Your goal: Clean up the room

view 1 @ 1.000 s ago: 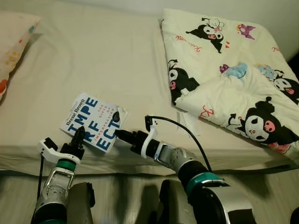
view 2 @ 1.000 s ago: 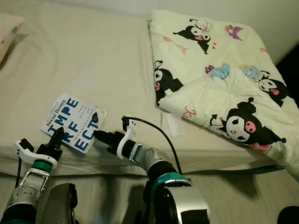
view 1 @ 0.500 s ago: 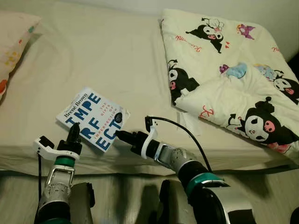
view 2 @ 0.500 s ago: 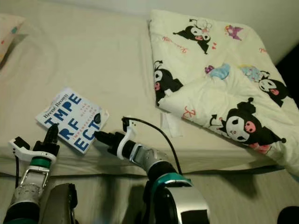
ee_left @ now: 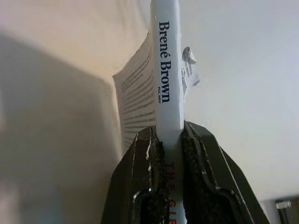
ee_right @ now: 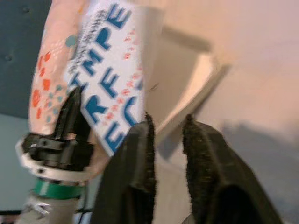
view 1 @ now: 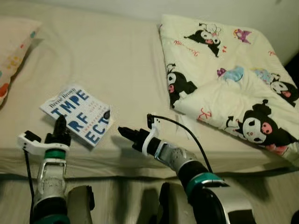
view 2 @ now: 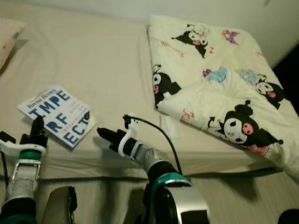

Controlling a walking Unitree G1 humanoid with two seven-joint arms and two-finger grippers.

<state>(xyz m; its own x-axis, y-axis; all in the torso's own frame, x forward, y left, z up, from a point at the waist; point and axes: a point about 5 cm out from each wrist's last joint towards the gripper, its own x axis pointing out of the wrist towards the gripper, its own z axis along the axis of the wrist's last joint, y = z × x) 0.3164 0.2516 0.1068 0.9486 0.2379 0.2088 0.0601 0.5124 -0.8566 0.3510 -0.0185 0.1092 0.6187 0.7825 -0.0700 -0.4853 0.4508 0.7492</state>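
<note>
Beige sheets cover the bed (view 1: 107,65) in front of you, and the book (view 1: 77,114) is your landmark, held up off the bed near the bed's front edge. Nearest to you, your left claw (view 1: 60,126) is clamped on the book's near corner at the spine; the left wrist view shows both fingers (ee_left: 145,186) pressed against the white spine (ee_left: 167,74), with the page block fanning off to one side. Your right claw (view 1: 124,133) hovers just beside the book's opposite edge, apart from it, fingers slightly parted and holding nothing.

Judging from its look, this is a paperback: light, but floppy, with a smooth cover that could slide between the pads. Held by one corner, it will likely droop and fan open, so take hold deeper along the spine, or bring the right claw under the free edge to support it.

Beyond the book, off to its right, a folded cartoon-print blanket (view 1: 224,79) lies on the bed. Further back on the book's left, a patterned pillow (view 1: 14,51) sits at the bed's corner.
</note>
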